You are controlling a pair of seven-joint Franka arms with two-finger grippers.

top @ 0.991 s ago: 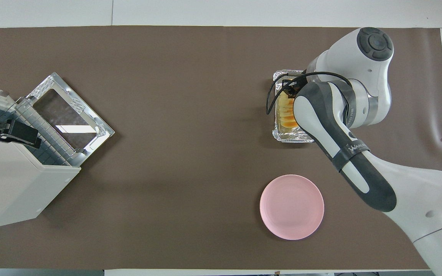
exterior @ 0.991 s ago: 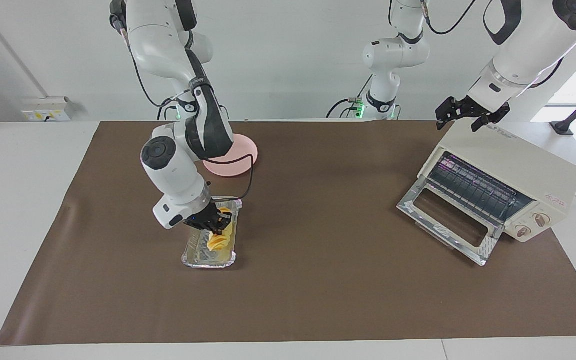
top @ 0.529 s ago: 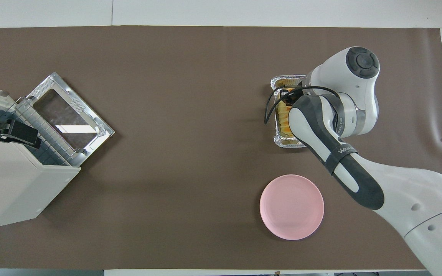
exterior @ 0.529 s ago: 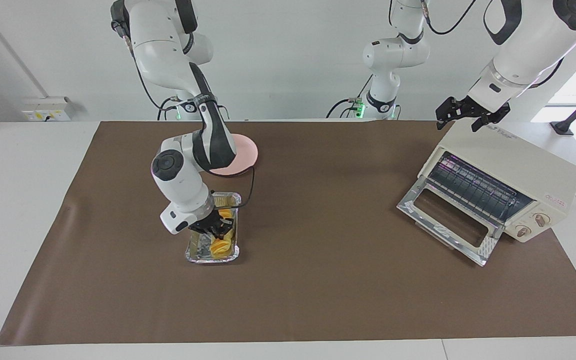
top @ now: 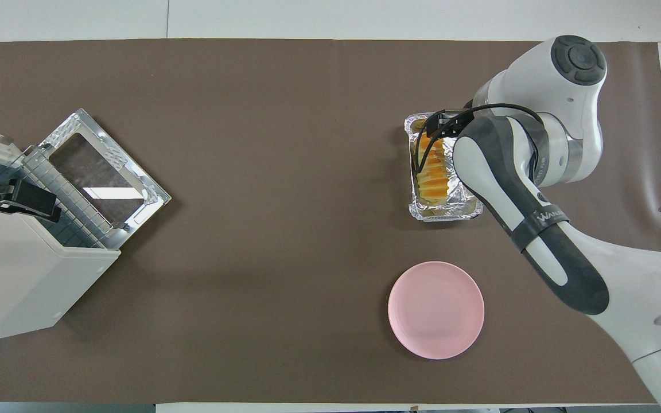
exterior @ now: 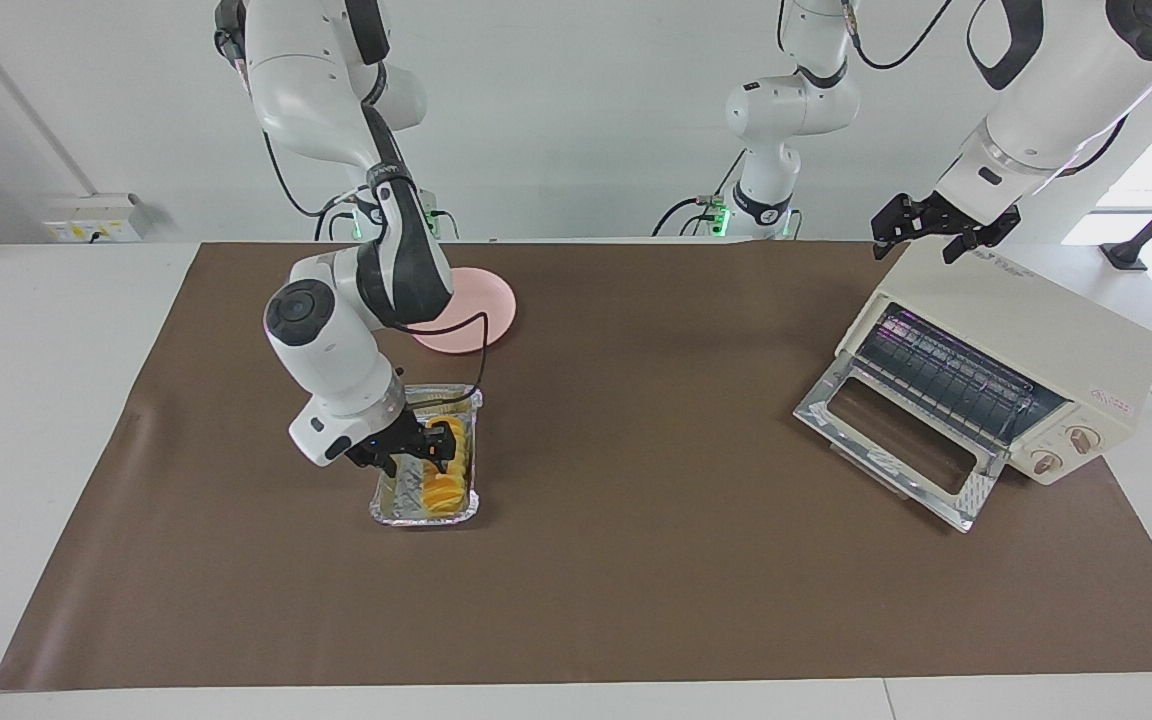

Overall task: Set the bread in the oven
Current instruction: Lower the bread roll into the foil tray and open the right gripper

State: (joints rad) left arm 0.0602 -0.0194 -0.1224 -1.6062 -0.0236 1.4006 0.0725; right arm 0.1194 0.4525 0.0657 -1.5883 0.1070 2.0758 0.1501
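The bread (exterior: 441,487), a ridged golden-yellow loaf, lies in a silver foil tray (exterior: 391,512) toward the right arm's end of the table. It also shows in the overhead view (top: 432,175). My right gripper (exterior: 421,452) hangs just over the loaf with its fingers spread, and it also shows in the overhead view (top: 444,123). The cream-white oven (exterior: 1021,340) stands at the left arm's end with its glass door (exterior: 896,450) dropped open and the wire rack showing. My left gripper (exterior: 926,235) waits open over the oven's top corner.
A pink plate (top: 436,310) lies nearer to the robots than the foil tray (top: 416,209), partly hidden by the right arm in the facing view. A brown mat (exterior: 636,560) covers the table. A third arm (exterior: 776,110) stands at the back.
The loaf already lay in the tray, with the right gripper closed at it. The right gripper has since opened over it. The left arm has not moved.
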